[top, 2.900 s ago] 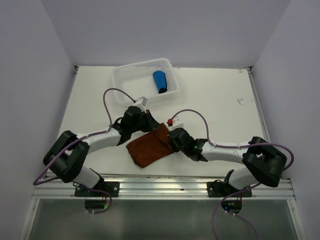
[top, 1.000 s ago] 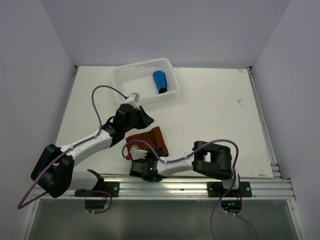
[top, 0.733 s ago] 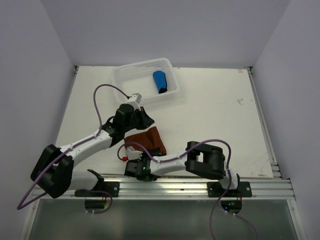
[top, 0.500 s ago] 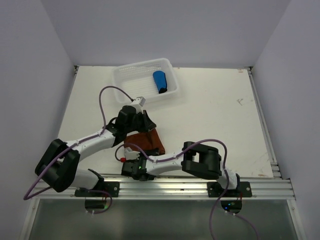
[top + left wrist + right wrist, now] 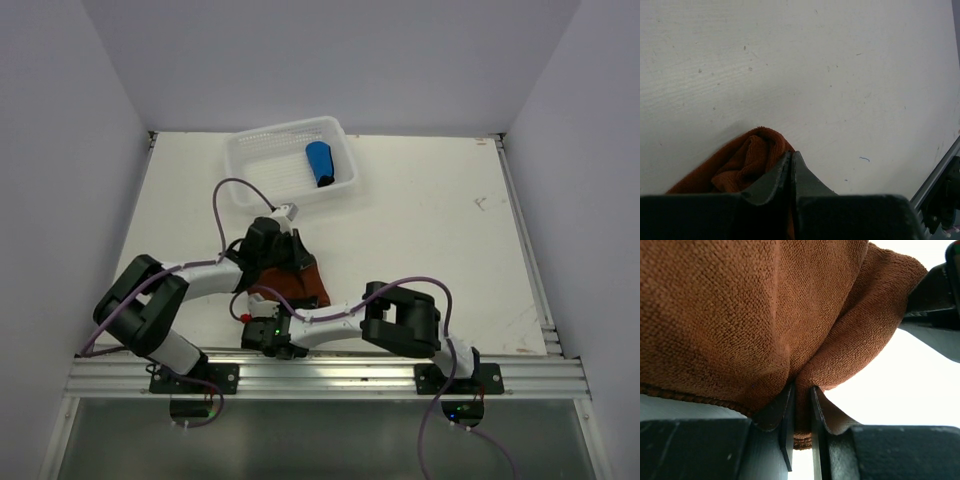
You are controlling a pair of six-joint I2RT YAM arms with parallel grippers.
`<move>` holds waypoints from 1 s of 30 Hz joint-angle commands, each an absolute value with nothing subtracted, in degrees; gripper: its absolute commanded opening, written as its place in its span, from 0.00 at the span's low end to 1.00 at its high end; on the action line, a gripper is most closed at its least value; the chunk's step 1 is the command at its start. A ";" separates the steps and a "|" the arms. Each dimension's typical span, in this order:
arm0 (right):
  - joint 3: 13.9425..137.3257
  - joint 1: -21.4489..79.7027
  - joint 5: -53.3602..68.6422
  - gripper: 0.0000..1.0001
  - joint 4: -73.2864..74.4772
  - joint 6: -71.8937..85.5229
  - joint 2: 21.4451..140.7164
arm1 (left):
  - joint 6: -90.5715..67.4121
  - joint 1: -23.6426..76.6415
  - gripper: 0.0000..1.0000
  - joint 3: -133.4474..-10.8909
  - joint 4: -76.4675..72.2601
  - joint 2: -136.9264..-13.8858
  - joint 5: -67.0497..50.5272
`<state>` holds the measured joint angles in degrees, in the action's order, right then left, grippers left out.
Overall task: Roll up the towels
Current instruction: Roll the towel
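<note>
Pinched tight on rust-brown towel (image 5: 740, 315), right gripper; left gripper (image 5: 791, 156) shut, empty

Brown towel (image 5: 310, 285): near edge hidden under right gripper (image 5: 800, 390), far edge under left gripper (image 5: 791, 156). Right wrist view cuts it off at top and left.

Rust-brown towel (image 5: 747, 162) between tight jaws
</note>
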<state>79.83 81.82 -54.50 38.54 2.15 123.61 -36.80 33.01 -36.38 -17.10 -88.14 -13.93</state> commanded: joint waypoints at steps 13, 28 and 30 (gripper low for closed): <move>72.86 79.98 -45.00 0.29 32.17 8.78 113.12 | -36.30 31.99 0.01 -31.99 -31.90 -97.73 -8.88; 59.69 76.38 -38.35 0.50 21.46 18.19 86.86 | -38.58 31.90 0.00 -27.07 -38.23 -98.44 -6.77; 56.70 73.75 -35.00 0.52 17.87 19.42 84.21 | -38.67 31.90 0.00 -26.72 -38.76 -98.79 -6.94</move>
